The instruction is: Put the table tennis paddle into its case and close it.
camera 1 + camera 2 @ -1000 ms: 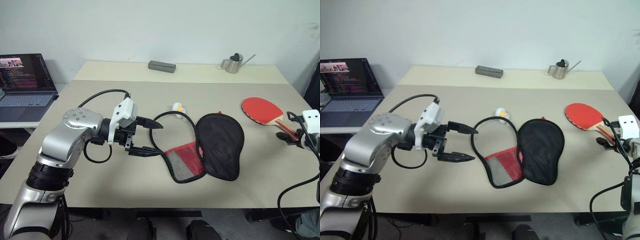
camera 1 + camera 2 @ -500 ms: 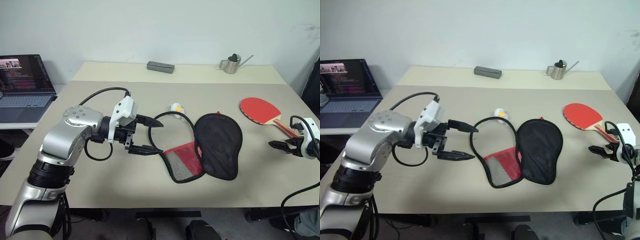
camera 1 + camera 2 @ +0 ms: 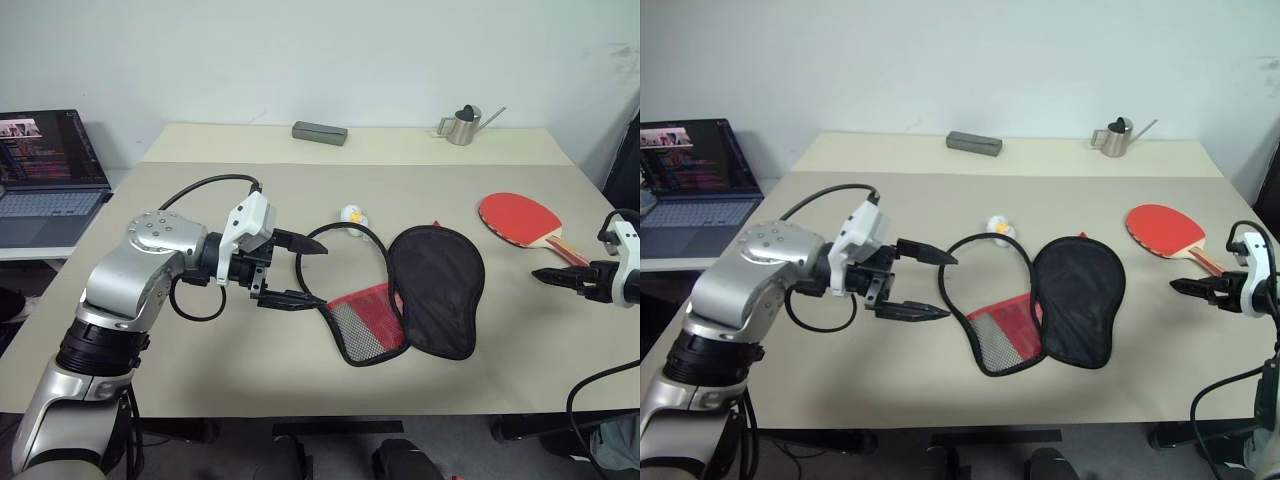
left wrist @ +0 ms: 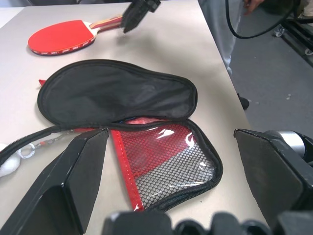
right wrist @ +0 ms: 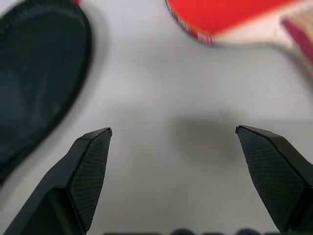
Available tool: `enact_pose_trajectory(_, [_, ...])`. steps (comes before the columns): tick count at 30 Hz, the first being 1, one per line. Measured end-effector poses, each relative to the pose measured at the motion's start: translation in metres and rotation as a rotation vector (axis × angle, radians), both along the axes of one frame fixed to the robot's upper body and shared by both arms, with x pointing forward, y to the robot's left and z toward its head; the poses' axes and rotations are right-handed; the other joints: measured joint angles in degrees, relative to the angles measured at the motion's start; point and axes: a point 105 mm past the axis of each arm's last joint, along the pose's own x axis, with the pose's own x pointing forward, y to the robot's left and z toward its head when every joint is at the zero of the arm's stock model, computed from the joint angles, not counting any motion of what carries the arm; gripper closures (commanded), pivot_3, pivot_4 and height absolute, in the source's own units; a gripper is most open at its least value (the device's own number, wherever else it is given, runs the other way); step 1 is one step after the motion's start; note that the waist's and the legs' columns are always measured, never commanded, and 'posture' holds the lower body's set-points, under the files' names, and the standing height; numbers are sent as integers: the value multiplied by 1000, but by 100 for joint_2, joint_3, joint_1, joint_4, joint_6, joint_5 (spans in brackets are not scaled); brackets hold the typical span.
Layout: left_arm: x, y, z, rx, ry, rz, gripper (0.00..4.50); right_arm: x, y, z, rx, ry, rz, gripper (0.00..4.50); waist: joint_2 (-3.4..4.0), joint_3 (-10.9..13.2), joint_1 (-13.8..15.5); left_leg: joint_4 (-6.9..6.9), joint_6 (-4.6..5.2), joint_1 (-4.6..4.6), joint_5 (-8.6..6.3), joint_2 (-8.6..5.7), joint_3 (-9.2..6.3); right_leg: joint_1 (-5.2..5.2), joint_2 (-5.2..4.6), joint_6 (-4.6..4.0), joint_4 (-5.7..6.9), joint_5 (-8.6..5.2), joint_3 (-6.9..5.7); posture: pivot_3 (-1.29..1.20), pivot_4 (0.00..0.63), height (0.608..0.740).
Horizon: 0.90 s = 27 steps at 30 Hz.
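The table tennis paddle [image 3: 518, 217] lies flat at the right of the table, red face up, with its handle [image 3: 566, 250] pointing to the right edge. Its case [image 3: 437, 288] lies unzipped in the middle. The black flap is folded to the right, the red mesh panel [image 3: 366, 318] is on the left, and a white ball charm [image 3: 353, 214] sits at the zipper loop. My left gripper [image 3: 322, 274] is open, level with the case's left edge, its fingers on either side of the red mesh panel. My right gripper [image 3: 540, 275] is open just in front of the paddle's handle, empty and pointing left.
A laptop [image 3: 50, 160] stands on a side desk at the left. A grey box [image 3: 320, 132] and a small metal watering can [image 3: 463, 125] sit along the far edge of the table [image 3: 200, 380]. The paddle lies close to the table's right edge.
My right gripper has swung round from the handle's end to point left, and has shifted slightly left and up. The left arm, case and paddle have stayed put.
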Motion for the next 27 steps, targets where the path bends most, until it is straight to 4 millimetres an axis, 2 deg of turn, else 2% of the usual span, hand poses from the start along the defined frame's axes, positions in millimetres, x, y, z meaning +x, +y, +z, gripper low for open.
enact_pose_trajectory(9, [0, -1, 0, -6, 3, -3, 0, 4, -18, 19, -78, -75, -89, 42, 10, 6, -1, -5, 0, -5, -1, 1, 5, -14, 0, 0, 1, 0, 6, 0, 150, 740])
enact_pose_trajectory(13, [0, 7, -4, 11, 21, 29, 0, 5, -28, 25, -81, -115, -164, 42, 18, 11, -13, -6, 0, -5, -1, 0, 6, -17, -1, 0, 2, 0, 13, 0, 150, 740])
enact_pose_trajectory(17, [2, 13, -7, 8, 34, 73, 0, 8, -37, 39, -102, -179, -217, 42, 20, 13, -18, -6, -1, -5, -1, 0, 5, -17, -2, 0, 1, 0, 11, 0, 150, 740])
enact_pose_trajectory(27, [5, 15, -10, -4, 38, 137, 0, 8, -50, 38, -177, -206, -304, 42, 21, 13, -61, -7, -1, -5, -1, 0, 5, -17, -3, 0, 1, 0, 11, 0, 150, 740])
